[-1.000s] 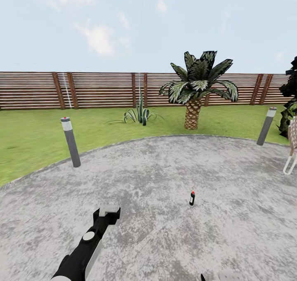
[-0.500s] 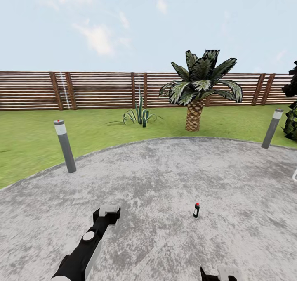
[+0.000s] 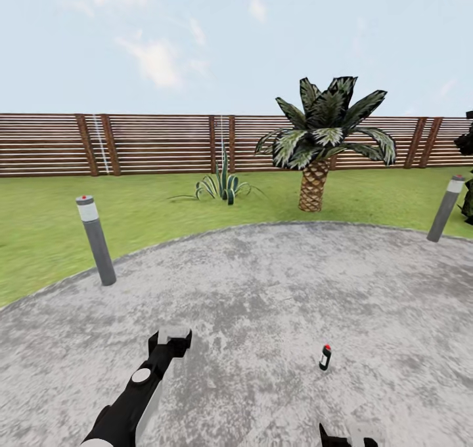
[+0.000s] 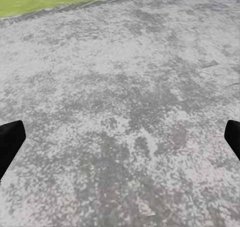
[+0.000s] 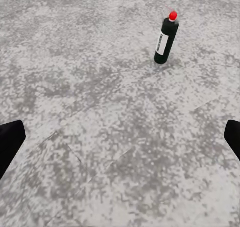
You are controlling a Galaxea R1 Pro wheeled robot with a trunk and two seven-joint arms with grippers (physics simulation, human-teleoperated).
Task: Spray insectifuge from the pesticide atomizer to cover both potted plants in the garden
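The pesticide atomizer (image 3: 324,357) stands upright on the round grey patio (image 3: 263,283), a small dark bottle with a red top. In the right wrist view the atomizer (image 5: 166,39) sits ahead of my right gripper (image 5: 120,142), whose fingers are wide apart and empty. In the head view that right gripper (image 3: 348,436) shows at the lower edge, short of the bottle. My left gripper (image 3: 173,335) hangs open over bare paving, to the bottle's left. A low spiky narrow-leaved plant (image 3: 223,184) grows on the lawn by the fence; I cannot tell if it is one of the potted plants.
A palm with a scaly trunk (image 3: 314,184) stands at the patio's far side. Grey bollard lights stand at the left (image 3: 96,240) and right (image 3: 445,207) patio rims. A brown slatted fence (image 3: 157,144) closes the lawn behind. A dark shrub (image 3: 468,201) is at the right edge.
The whole view has advanced over the patio, so the atomizer now appears nearer and lower. The right gripper has come into the head view's lower edge. The left arm holds its pose.
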